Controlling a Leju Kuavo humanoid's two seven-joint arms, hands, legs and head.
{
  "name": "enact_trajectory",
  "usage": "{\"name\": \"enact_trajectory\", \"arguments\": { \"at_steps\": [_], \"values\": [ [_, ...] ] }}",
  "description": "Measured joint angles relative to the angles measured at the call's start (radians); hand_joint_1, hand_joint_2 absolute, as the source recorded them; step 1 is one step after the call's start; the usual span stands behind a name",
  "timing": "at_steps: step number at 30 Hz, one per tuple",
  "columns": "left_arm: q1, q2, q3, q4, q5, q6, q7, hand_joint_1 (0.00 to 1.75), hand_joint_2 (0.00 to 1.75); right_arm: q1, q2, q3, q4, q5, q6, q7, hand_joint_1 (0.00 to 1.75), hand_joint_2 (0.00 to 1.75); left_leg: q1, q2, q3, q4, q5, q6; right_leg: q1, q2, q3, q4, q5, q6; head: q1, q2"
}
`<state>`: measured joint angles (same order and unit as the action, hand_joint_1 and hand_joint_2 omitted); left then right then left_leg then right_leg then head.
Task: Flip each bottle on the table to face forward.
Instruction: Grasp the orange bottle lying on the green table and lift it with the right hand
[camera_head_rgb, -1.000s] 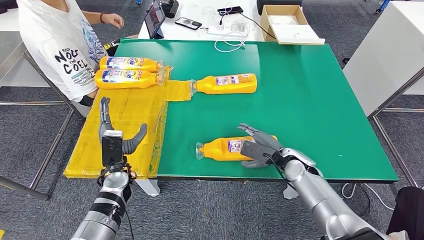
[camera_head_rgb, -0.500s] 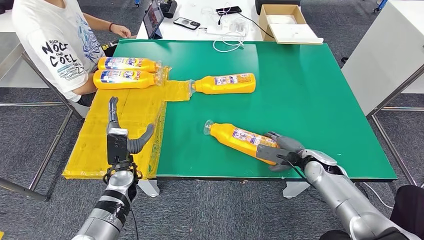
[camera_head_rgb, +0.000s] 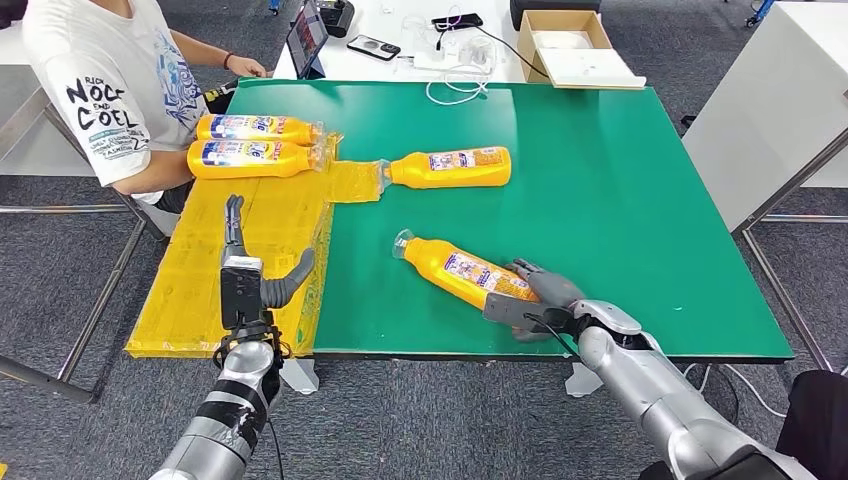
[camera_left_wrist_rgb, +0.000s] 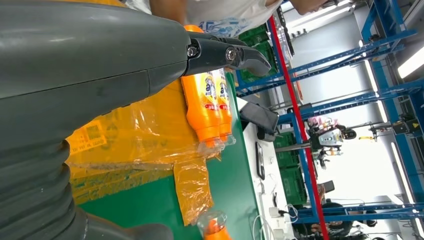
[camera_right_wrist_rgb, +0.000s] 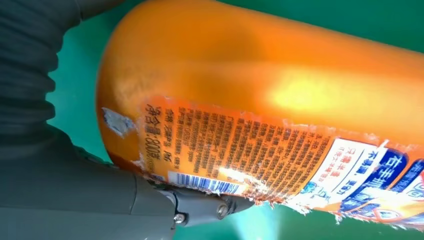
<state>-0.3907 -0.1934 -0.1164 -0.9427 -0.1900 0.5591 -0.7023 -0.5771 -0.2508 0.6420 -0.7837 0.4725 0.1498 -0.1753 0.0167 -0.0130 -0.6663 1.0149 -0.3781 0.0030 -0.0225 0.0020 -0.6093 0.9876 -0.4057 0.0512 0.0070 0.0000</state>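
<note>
An orange bottle lies slanted near the green table's front edge, cap toward the far left. My right hand grips its base end. In the right wrist view the bottle sits against the palm, its barcode label showing, with a finger under it. Another orange bottle lies mid-table, cap to the left. Two more orange bottles lie side by side on a yellow plastic sheet at the far left; the left wrist view shows them too. My left hand is raised over the sheet, open and holding nothing.
A person in a white T-shirt sits at the table's far left corner. Behind the green table stands a white table with a cardboard box, phones, a tablet and cables. The green table's right half is bare.
My right hand has swung the near bottle from lying along the front edge to a slant, then shifted it slightly left. My left hand has hardly moved.
</note>
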Motion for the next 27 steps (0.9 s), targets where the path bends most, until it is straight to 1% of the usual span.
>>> {"name": "enact_trajectory", "arguments": {
  "at_steps": [3,5,10,22,27],
  "values": [
    [0.0,0.0,0.0,0.0,-0.005,0.015,0.0,0.0,1.75,0.003,0.031,0.0,0.022,0.0,-0.072,-0.01,1.68,1.75,0.0,0.003,0.0,0.0,0.0,0.0,0.0,0.001,0.0,0.0,0.0,0.0,0.0,0.0],
    [0.0,0.0,0.0,0.001,-0.008,0.024,0.0,0.0,1.75,0.009,0.056,-0.002,0.035,0.001,-0.117,-0.018,1.75,1.75,0.0,0.003,0.001,0.0,0.0,0.0,0.0,0.002,-0.001,0.0,0.0,0.0,0.0,0.0],
    [0.0,0.0,0.0,0.005,-0.008,0.027,0.0,0.0,1.75,0.027,0.107,-0.022,0.047,-0.006,-0.185,-0.043,1.75,1.75,0.001,0.003,0.001,0.0,0.0,0.0,0.0,0.003,-0.001,0.0,0.0,0.0,0.0,0.0],
    [0.0,0.0,0.001,0.026,-0.012,0.014,0.0,0.0,1.75,0.082,0.172,-0.095,0.041,-0.009,-0.256,-0.07,1.75,1.75,0.0,0.003,0.001,0.0,0.0,0.0,0.0,0.003,-0.001,0.0,0.0,0.0,0.0,0.0],
    [0.003,0.0,0.001,0.035,-0.012,0.008,0.0,0.0,1.75,0.137,0.199,-0.148,-0.003,-0.007,-0.342,-0.109,1.75,1.75,0.0,0.002,-0.001,0.0,0.0,0.0,0.0,0.003,-0.001,0.0,0.0,0.0,0.0,0.0]
  ]
}}
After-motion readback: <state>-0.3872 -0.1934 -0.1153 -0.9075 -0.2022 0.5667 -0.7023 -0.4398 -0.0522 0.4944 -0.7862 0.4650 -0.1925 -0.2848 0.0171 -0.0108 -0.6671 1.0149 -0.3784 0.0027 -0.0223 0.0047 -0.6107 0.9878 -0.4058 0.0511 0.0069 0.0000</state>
